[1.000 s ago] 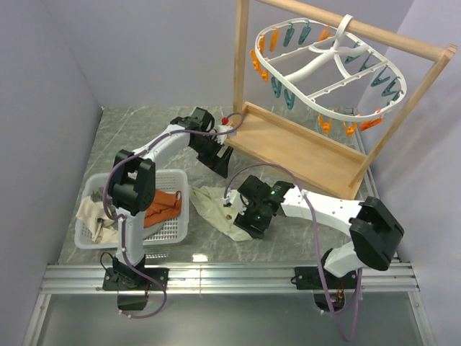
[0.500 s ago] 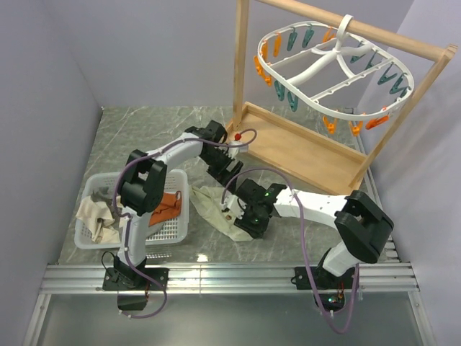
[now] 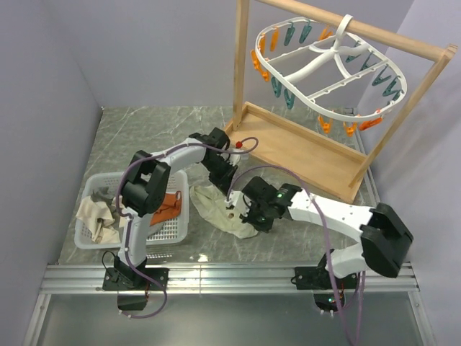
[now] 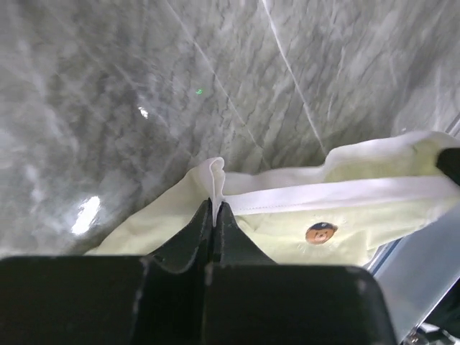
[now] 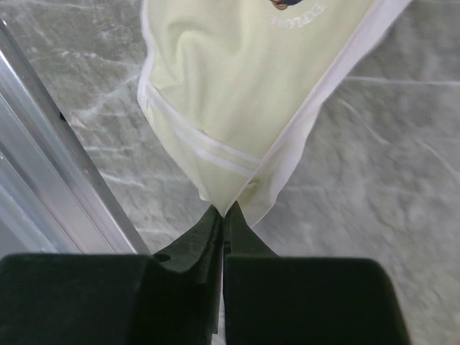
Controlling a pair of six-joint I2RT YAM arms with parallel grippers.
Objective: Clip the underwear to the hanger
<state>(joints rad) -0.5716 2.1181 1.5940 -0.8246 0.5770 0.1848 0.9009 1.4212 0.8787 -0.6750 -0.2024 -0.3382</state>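
By the left edge of the grey marbled worktop [image 3: 144, 130] sits a white perforated plastic basket [image 3: 137, 244] holding an orange-rust cloth [image 3: 167, 205]. Right of it, the left tool [image 4: 214, 208] has its black fingers pressed together on a fold of the underwear's [image 4: 345, 215] white-banded edge. The soft cream-yellow underwear lies crumpled mid-worktop, toward the near edge. The right tool [image 5: 223, 212] is likewise closed, pinching a pointed corner. At the far right corner, the white oval hanger [image 3: 315, 66] hangs in a wooden frame [image 3: 302, 155].
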